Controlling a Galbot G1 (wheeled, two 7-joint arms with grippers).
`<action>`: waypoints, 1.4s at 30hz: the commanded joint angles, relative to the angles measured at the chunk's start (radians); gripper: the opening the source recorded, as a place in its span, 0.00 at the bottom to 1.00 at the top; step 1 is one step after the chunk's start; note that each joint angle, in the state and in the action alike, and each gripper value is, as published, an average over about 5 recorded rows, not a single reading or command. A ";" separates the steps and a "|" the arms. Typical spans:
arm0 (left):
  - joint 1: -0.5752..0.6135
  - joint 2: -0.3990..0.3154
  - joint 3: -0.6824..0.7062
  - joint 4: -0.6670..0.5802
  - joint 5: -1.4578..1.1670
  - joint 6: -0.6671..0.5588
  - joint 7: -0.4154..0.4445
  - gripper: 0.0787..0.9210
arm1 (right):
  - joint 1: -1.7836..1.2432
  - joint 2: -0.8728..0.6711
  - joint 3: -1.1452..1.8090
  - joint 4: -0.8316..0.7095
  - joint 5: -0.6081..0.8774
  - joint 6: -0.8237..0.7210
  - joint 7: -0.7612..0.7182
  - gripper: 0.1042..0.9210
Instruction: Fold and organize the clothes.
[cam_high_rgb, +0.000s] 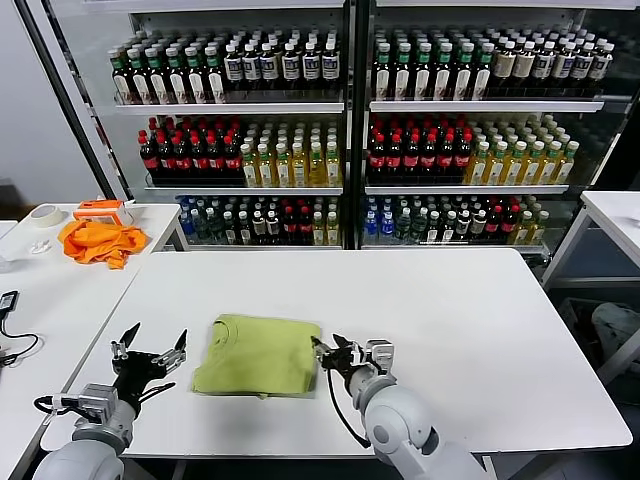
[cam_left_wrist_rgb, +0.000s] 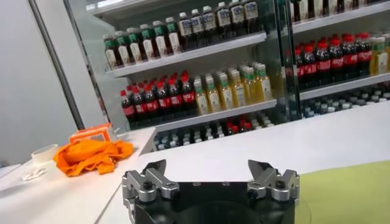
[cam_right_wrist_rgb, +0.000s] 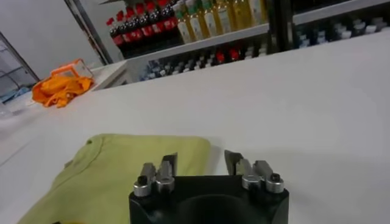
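Low in the frame, the soft, thin yellow-green T-shirt (cam_high_rgb: 258, 354) looks light and floppy, best pinched at an edge by the wide-open left gripper (cam_high_rgb: 150, 350) or right gripper (cam_high_rgb: 337, 352).

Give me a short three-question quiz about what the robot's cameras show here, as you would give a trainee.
1. True or false: the light yellow-green short-sleeved T-shirt lies folded on the white table.
2. Which gripper is holding the shirt? A) left gripper B) right gripper C) neither
3. Fill in: the crumpled bright orange cloth lies on the side table to the robot's ____.

Key:
1. True.
2. C; both are open, one at each side of the shirt.
3. Left.
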 joint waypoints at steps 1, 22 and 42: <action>-0.003 0.005 -0.003 0.015 0.004 -0.003 0.000 0.88 | 0.020 0.036 -0.046 -0.071 0.031 -0.001 0.027 0.69; -0.008 -0.010 0.001 0.033 0.012 0.009 -0.022 0.88 | 0.026 0.064 -0.086 -0.093 0.057 -0.001 0.063 0.63; -0.011 0.001 0.020 0.044 0.013 -0.002 -0.022 0.88 | 0.054 0.022 0.058 -0.008 -0.087 0.001 0.001 0.00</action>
